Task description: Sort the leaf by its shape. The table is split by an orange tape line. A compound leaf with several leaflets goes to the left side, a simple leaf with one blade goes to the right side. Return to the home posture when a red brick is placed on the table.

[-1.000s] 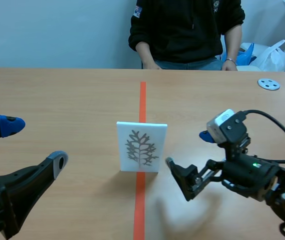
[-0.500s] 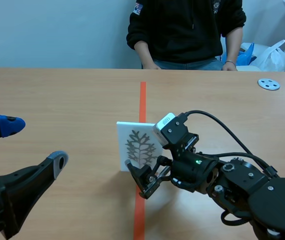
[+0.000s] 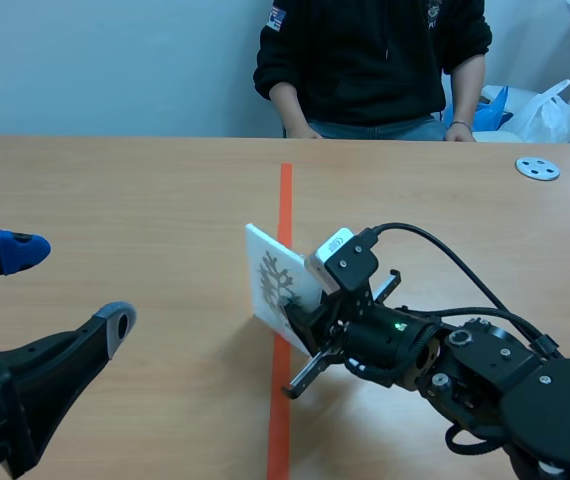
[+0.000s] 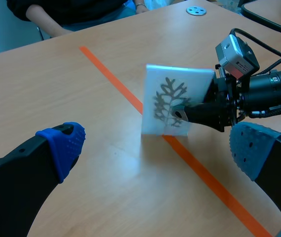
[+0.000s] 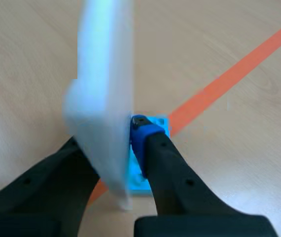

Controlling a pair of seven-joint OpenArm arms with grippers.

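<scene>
White leaf card (image 3: 268, 275) is clamped in the right gripper (image 3: 300, 335) and tilted over the orange tape line (image 3: 285, 200). The left gripper (image 3: 65, 285) is held wide open, nothing gripped, well apart from the card.

No words, numbers or brand names could be read anywhere. The white card (image 3: 265, 250) bore only a grey printed leaf figure (image 4: 167, 101), a stem with several branching leaflets, and it had no lettering on the face that showed. A small patch (image 3: 277, 18) on the person's black sleeve was too small to make out, as was a pale mark (image 3: 432, 10) on the chest of the black top.
</scene>
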